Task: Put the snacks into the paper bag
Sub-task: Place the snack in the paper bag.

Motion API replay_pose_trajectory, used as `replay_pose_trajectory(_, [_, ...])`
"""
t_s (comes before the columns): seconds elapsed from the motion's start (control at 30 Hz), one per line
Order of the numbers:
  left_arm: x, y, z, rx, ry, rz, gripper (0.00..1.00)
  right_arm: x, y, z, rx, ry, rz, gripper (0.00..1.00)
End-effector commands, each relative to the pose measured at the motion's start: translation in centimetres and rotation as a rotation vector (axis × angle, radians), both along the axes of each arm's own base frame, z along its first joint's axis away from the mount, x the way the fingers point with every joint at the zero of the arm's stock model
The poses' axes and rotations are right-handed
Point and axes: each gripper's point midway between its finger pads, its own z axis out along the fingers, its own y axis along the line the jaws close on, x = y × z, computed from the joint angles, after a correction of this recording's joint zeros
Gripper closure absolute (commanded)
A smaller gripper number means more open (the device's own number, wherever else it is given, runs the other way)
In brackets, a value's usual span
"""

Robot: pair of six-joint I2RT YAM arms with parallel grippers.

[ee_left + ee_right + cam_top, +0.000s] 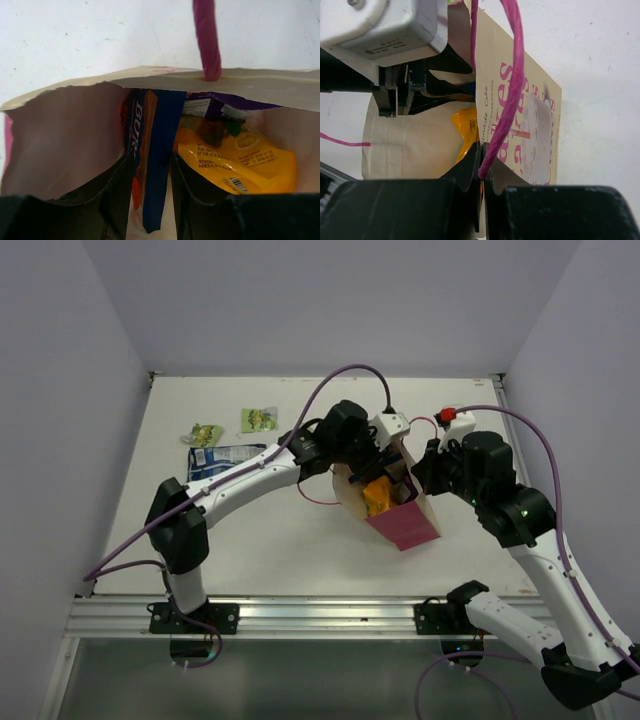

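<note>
Your left end effector (pixel 152 160) is down inside the mouth of the paper bag (pixel 65 145), its fingers (pixel 115 190) set narrow with a dark blue packet (pixel 160 150) pinched between them. That packet stands on edge, its long axis lying across the bag's mouth. Just right of it lies the orange packet (pixel 240 165), with the purple packet (pixel 215 105) tucked behind at the far wall, under the pink cord handle (pixel 207 40).

Your right end effector (pixel 481 160) is clamped on the rim of the bag's printed front wall, right where the cord meets the paper.

From above, the bag (pixel 405 525) sits mid-table with its mouth up and its magenta side panel facing near-right. The left arm reaches in a long arc from its near-left base, wrist bent down over the mouth. The right arm rises from the near-right and folds back left toward the bag.

On the table (pixel 280 540), far left, a second dark blue packet (pixel 225 458) lies flat, long axis left-right, with a green packet (pixel 205 433) and another green packet (pixel 258 418) beyond it.
</note>
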Motion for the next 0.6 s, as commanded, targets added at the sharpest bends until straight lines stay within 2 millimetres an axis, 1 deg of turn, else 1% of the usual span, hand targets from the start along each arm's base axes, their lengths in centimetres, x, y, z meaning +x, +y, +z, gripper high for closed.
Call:
replay_pose_trajectory(0.0, [-0.3,-0.7,-1.1,-0.023,0.054,-0.005,0.61,0.3,-0.1,1.9,0.023,-0.055,-0.015,0.99])
replay_pose_trajectory(0.03, [-0.2,-0.8,-2.1,-0.009,0.071,0.004,0.61,0.4,-0.1,1.9,0.024,-0.055,-0.016,0.99])
replay_pose_trajectory(0.07, [-0.1,-0.9,-2.5,-0.013,0.083,0.018,0.61,0.4,0.0,1.9,0.023,-0.055,-0.015,0.99])
replay_pose_trajectory(0.1, [0.0,-0.9,-3.4,-0.003,0.094,0.029,0.61,0.4,-0.1,1.8,0.023,-0.054,-0.016,0.99])
replay_pose_trajectory(0.13, [0.2,-0.9,-4.5,0.011,0.106,0.045,0.61,0.4,0.0,1.7,0.024,-0.053,-0.015,0.99])
replay_pose_trajectory(0.2, [0.8,-0.9,-5.5,0.022,0.113,0.079,0.62,0.4,-0.1,1.6,0.022,-0.049,-0.016,0.99])
replay_pose_trajectory(0.27, [1.1,-0.8,-5.4,0.019,0.108,0.101,0.63,0.4,-0.1,1.6,0.021,-0.050,-0.019,0.99])
replay_pose_trajectory(0.3, [1.3,-0.7,-4.9,0.010,0.103,0.115,0.63,0.3,-0.2,1.8,0.023,-0.054,-0.019,0.99])
replay_pose_trajectory(0.33, [1.3,-0.6,-3.4,-0.012,0.084,0.116,0.63,0.3,-0.2,1.8,0.022,-0.056,-0.022,0.99])
replay_pose_trajectory(0.4, [1.3,-0.4,-1.3,-0.048,0.051,0.122,0.63,0.3,-0.4,1.9,0.019,-0.061,-0.026,0.99])
replay_pose_trajectory(0.43, [1.2,-0.1,0.9,-0.096,0.043,0.146,0.62,0.3,-0.4,2.0,0.018,-0.063,-0.029,0.99])
replay_pose_trajectory(0.47, [1.1,0.1,2.1,-0.117,0.030,0.151,0.62,0.3,-0.4,2.0,0.019,-0.063,-0.027,0.99])
replay_pose_trajectory(0.5, [0.8,0.5,4.2,-0.152,0.008,0.158,0.60,0.3,-0.5,2.0,0.018,-0.065,-0.028,0.99])
replay_pose_trajectory(0.57, [0.3,0.9,6.2,-0.186,-0.004,0.151,0.55,0.3,-0.5,2.2,0.016,-0.069,-0.030,0.99])
